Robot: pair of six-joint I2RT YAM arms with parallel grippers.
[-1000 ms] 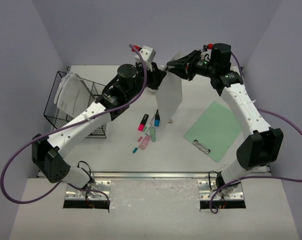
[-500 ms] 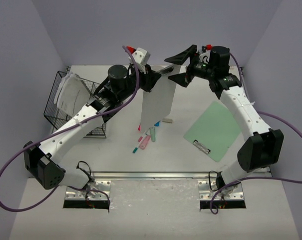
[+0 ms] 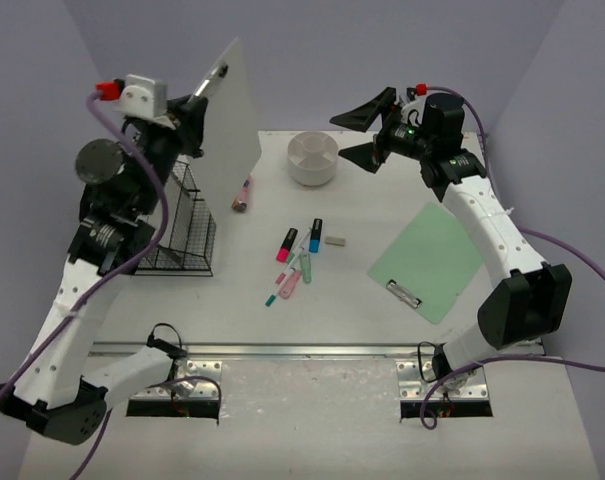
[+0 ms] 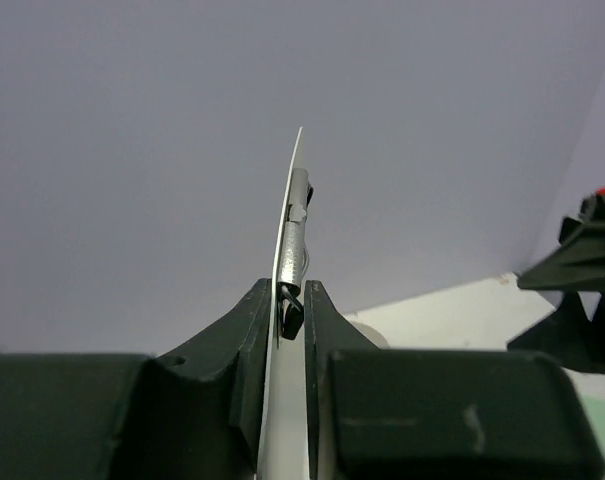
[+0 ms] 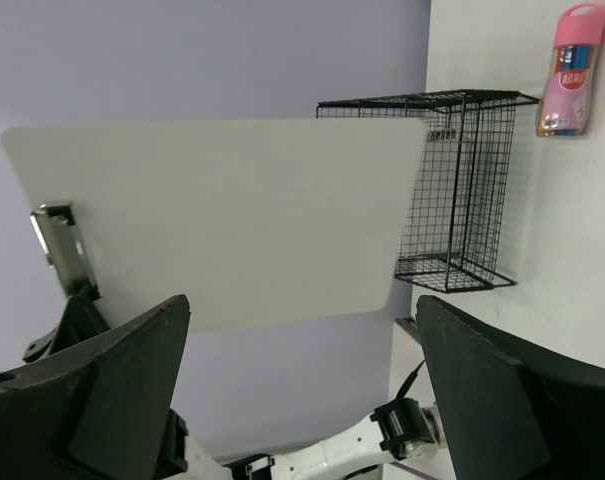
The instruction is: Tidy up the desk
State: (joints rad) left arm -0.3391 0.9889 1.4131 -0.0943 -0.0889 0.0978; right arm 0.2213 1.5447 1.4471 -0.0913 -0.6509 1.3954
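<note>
The left claw [image 4: 290, 300] is clamping a white clipboard [image 3: 230, 110], seemingly at its metal clip, holding it in the air above the wire basket [image 3: 187, 225] at the far left corner of the desk [image 3: 382, 320]. The right claw [image 3: 354, 133] is hovering wide open over the far edge. Pens [image 3: 297, 260] are lying mid-desk.

The left gripper [image 4: 287, 300] is pinching an upright white clipboard [image 4: 282, 430] edge-on, just below the clipboard's metal clip [image 4: 296, 235], with the desk [image 4: 452, 300] showing right of the clipboard.
</note>
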